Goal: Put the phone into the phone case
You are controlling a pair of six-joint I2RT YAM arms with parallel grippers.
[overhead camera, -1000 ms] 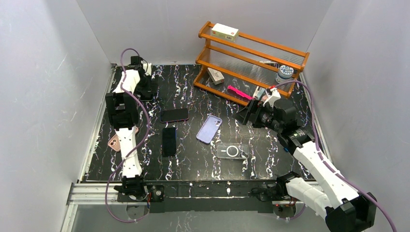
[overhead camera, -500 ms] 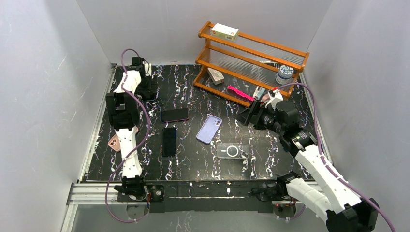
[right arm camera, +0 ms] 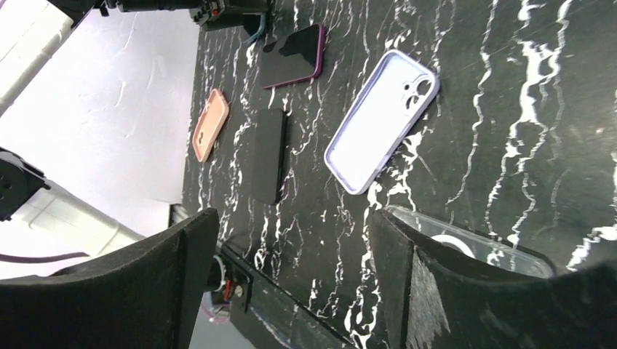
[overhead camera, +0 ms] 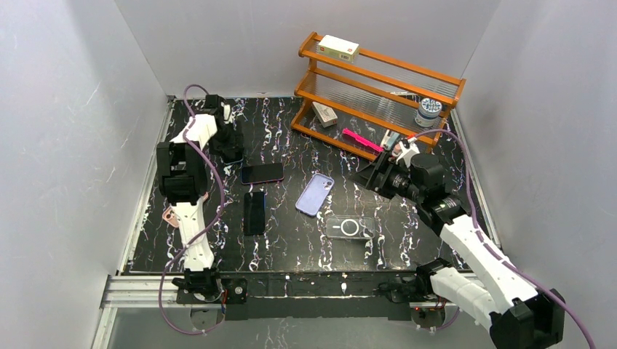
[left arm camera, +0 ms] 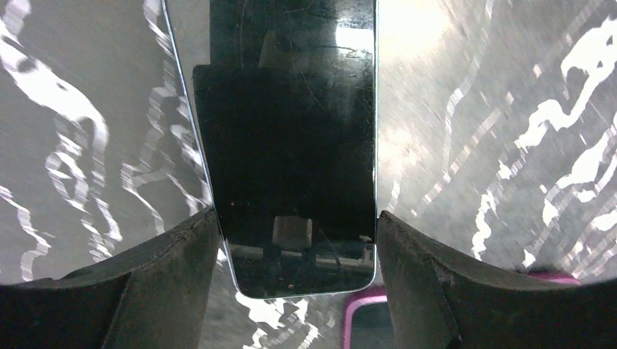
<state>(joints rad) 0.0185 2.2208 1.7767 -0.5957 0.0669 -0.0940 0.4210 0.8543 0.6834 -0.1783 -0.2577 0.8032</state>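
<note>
Little is done so far, I judge: the lilac case and the clear case both lie vacant in the middle of the table. The left gripper is over the phone in the left half. Its fingers lie against both long edges with no gap that I can see, so it seems to clasp it. Carrying is under way; fitting remains. The right gripper hangs spread and holds nothing. There is bare table around both cases. The shelf is well apart, but a second phone lies near the first.
</note>
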